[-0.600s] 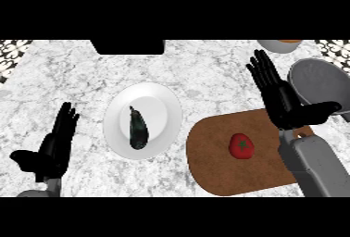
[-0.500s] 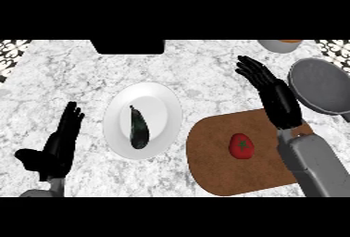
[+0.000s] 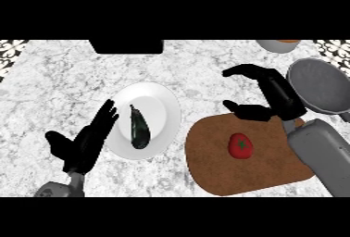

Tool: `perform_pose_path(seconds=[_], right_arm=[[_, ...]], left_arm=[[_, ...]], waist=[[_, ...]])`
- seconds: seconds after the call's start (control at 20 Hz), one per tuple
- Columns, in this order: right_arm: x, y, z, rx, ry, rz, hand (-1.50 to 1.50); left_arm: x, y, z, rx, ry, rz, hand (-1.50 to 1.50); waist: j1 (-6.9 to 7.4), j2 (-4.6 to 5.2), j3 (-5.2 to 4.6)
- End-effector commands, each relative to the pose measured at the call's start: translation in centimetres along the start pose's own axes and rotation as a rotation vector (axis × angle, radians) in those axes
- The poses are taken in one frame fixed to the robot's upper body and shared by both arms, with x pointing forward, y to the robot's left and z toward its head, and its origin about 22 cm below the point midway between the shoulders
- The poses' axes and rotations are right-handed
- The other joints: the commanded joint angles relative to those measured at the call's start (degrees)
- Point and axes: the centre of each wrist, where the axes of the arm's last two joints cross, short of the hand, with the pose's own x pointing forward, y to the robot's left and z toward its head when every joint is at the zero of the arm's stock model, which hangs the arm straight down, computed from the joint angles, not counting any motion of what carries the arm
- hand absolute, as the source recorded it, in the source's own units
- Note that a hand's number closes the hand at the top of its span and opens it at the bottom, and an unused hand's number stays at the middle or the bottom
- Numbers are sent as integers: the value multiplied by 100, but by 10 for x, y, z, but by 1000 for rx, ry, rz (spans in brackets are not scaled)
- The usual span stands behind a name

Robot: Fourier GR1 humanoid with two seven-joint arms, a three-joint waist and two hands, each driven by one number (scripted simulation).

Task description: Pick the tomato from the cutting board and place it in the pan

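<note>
Sitting red, round: tomato [image 3: 240, 145], green-stemmed, on cutting board [image 3: 219, 171].

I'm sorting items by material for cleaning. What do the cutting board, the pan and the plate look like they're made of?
Cutting board: probably wood, matte brown with faint grain. Pan: likely metal, plain dull grey. Plate: probably ceramic, smooth white.

A kitchen: marble counter [image 3: 205, 65] with pan [image 3: 320, 85], cutting board [image 3: 226, 171], plate [image 3: 157, 106].

Red tomato [image 3: 240, 145], brown cutting board [image 3: 226, 171], grey pan [image 3: 321, 85].
</note>
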Motion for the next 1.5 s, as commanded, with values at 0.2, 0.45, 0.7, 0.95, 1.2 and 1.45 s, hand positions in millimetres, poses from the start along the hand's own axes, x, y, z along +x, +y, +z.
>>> perform_pose_path(seconds=[0.2, 0.45, 0.7, 0.95, 1.2, 1.45], right_arm=[[27, 22, 11, 200, -27, 290, -150], [18, 30, 18, 493, 200, 656, -150], [60, 57, 5, 677, 315, 940, -150], [88, 100, -1, 925, 463, 1090, -150], [134, 139, -3, 986, 548, 1149, -150], [141, 163, -1, 974, 641, 1112, -150]], left_arm=[[15, -8, -5, -53, 58, 19, 0], [13, -2, 3, -63, 69, 22, 0], [16, -13, -3, -54, 69, 13, 0], [18, -19, 1, -80, 79, 26, 0], [18, -3, -1, -56, 63, 35, 0], [19, -2, 12, -71, 35, 8, 0]], waist=[[-13, -6, 8], [78, -46, -23], [42, -67, -23], [77, -42, -7], [-7, -7, 11], [26, 4, 19]])
